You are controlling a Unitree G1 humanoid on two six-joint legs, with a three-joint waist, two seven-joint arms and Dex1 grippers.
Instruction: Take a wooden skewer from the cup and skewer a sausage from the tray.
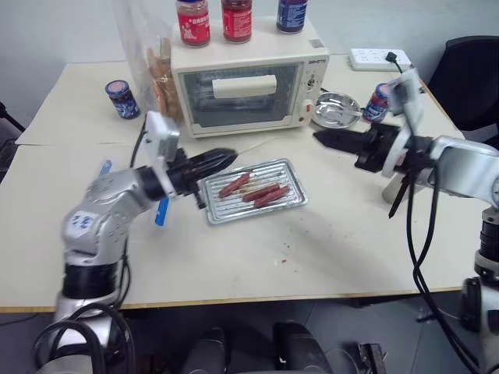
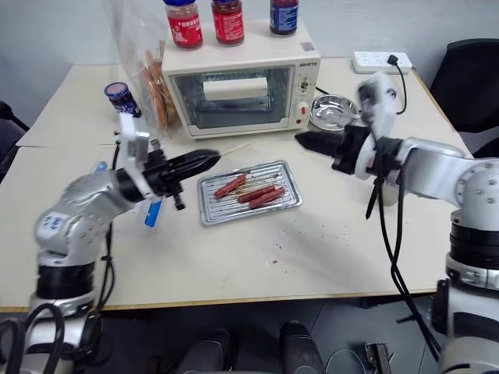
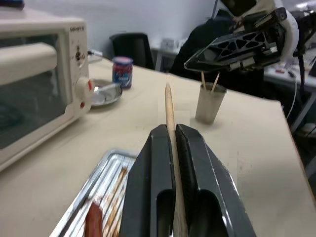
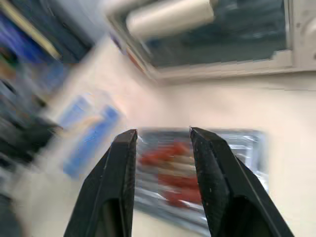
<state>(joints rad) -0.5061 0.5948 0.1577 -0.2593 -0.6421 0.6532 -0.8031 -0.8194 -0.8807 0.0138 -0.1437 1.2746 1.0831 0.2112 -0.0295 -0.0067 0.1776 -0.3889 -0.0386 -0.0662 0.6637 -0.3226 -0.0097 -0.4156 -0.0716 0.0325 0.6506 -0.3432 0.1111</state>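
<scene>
Left gripper point(image 3: 170, 148) clamps the wooden skewer point(image 3: 170, 111), tip aimed to the right, past the sausages point(image 1: 253, 189); right gripper point(image 4: 163, 136) hangs parted, empty.

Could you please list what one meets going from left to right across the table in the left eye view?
Small blue jar → left gripper holding a wooden skewer → tray of sausages → round steel dish → right gripper → blue can

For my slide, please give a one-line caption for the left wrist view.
Left gripper shut on a wooden skewer, above the tray, with the cup beyond.
</scene>
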